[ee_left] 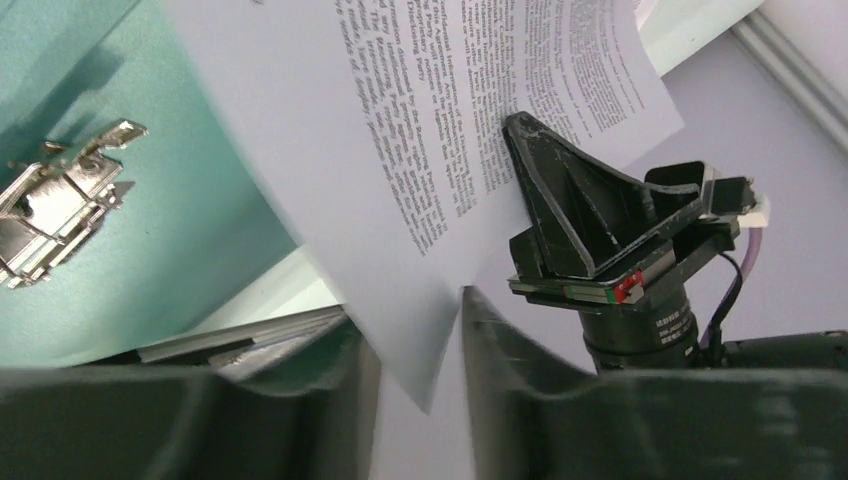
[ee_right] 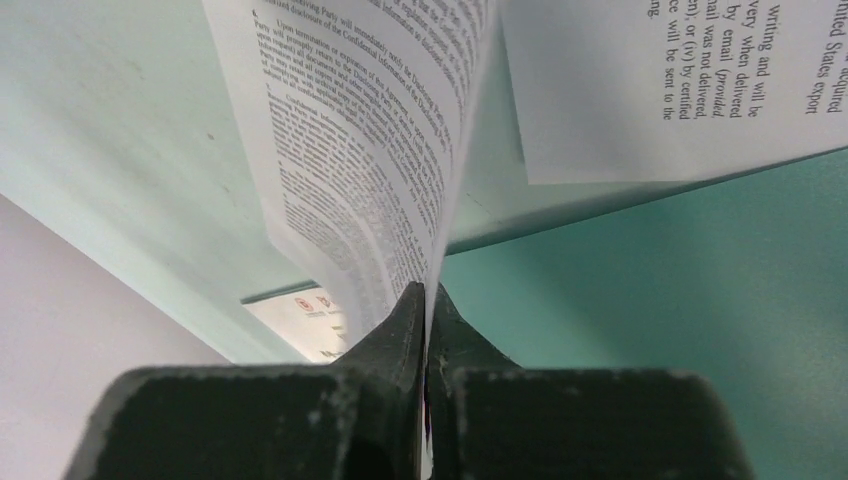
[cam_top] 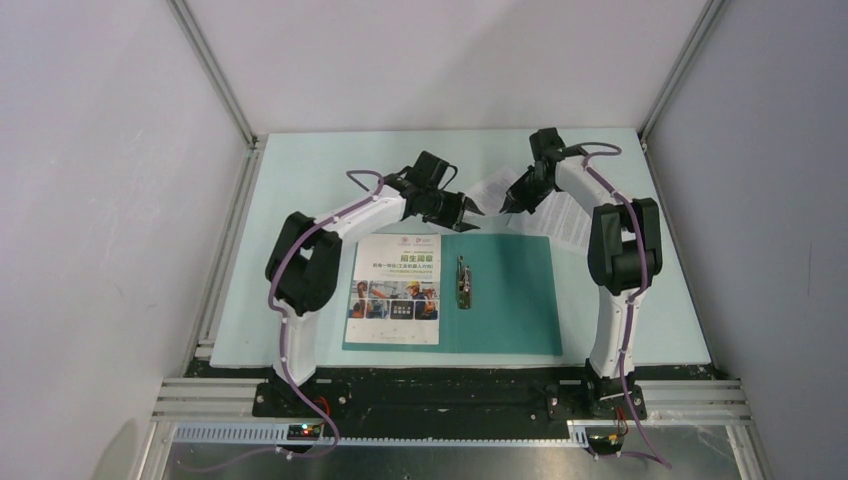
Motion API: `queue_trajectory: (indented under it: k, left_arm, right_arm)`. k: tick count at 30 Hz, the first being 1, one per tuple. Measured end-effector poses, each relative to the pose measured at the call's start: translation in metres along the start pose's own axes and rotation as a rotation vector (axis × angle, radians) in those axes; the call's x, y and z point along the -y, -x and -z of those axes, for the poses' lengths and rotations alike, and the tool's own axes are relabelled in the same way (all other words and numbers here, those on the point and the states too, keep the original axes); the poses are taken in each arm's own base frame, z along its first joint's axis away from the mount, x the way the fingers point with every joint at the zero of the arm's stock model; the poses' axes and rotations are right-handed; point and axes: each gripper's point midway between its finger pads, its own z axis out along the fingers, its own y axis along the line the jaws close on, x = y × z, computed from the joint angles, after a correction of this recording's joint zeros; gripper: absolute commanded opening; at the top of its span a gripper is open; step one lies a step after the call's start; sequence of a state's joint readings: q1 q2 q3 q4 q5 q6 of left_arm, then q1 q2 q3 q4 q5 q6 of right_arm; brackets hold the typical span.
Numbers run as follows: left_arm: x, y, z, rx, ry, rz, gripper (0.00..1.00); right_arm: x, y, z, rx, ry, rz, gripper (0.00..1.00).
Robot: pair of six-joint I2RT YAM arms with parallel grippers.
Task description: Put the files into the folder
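Note:
The teal folder (cam_top: 510,300) lies open in the middle of the table, its metal clip (cam_top: 463,283) on the spine. The brochure page (cam_top: 395,290) lies flat on the folder's left half. The text sheet (cam_top: 560,212) lies behind the folder with its left end lifted. My right gripper (cam_top: 506,206) is shut on the sheet's right edge, as the right wrist view (ee_right: 428,295) shows. My left gripper (cam_top: 470,214) is open, and a corner of the text sheet (ee_left: 420,200) hangs between its jaws (ee_left: 420,345). The right gripper's fingers (ee_left: 560,200) press the sheet at its right edge.
The pale green mat (cam_top: 300,200) ends at a metal frame rail (cam_top: 225,270) on the left, and grey walls enclose the table. The clip (ee_left: 60,200) and the folder's teal surface (ee_left: 180,220) lie close to the left gripper.

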State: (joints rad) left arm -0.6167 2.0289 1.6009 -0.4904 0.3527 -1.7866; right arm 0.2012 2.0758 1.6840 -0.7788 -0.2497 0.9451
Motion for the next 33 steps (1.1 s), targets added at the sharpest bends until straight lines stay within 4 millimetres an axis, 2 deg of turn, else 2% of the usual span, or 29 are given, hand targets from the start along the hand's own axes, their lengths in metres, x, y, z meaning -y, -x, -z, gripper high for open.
queue_trajectory:
  k: [1, 3, 8, 12, 15, 18, 22, 23, 25, 28, 30, 33]
  left_arm:
    - [0.000, 0.000, 0.000, 0.000, 0.000, -0.008, 0.58]
    - [-0.001, -0.001, 0.000, 0.000, 0.001, -0.013, 0.69]
    - [-0.002, 0.005, 0.003, 0.012, 0.000, -0.054, 0.81]
    - [0.007, 0.021, 0.021, 0.045, -0.032, -0.124, 0.88]
    - [0.025, 0.054, 0.054, 0.124, -0.098, -0.195, 0.93]
    - [0.045, 0.113, 0.101, 0.274, -0.174, -0.305, 0.93]
    - [0.051, 0.181, 0.153, 0.443, -0.198, -0.458, 0.90]
    - [0.049, 0.194, 0.162, 0.470, -0.191, -0.499, 0.90]
    - [0.041, 0.213, 0.172, 0.502, -0.172, -0.567, 0.90]
    - [0.016, 0.227, 0.175, 0.501, -0.118, -0.619, 0.91]
    - [-0.003, 0.232, 0.172, 0.486, -0.075, -0.640, 0.91]
    - [-0.019, 0.240, 0.170, 0.476, -0.031, -0.661, 0.91]
  right_arm:
    - [-0.001, 0.001, 0.000, 0.005, 0.003, 0.010, 0.00]
    - [-0.002, 0.005, -0.001, 0.016, 0.007, 0.033, 0.00]
    - [-0.009, 0.014, -0.003, 0.039, 0.046, 0.177, 0.00]
    - [-0.026, 0.024, 0.007, 0.039, 0.165, 0.362, 0.00]
    - [-0.041, 0.031, 0.024, 0.004, 0.322, 0.485, 0.00]
    - [-0.041, 0.041, 0.049, -0.024, 0.455, 0.567, 0.00]
    - [-0.032, 0.041, 0.089, -0.046, 0.570, 0.680, 0.00]
    - [-0.029, 0.036, 0.100, -0.045, 0.590, 0.721, 0.00]
    - [-0.013, 0.016, 0.122, -0.056, 0.617, 0.785, 0.00]
    - [0.021, -0.015, 0.137, -0.086, 0.621, 0.773, 0.00]
    - [0.056, -0.032, 0.130, -0.123, 0.577, 0.715, 0.00]
    - [0.107, -0.044, 0.098, -0.196, 0.443, 0.644, 0.00]
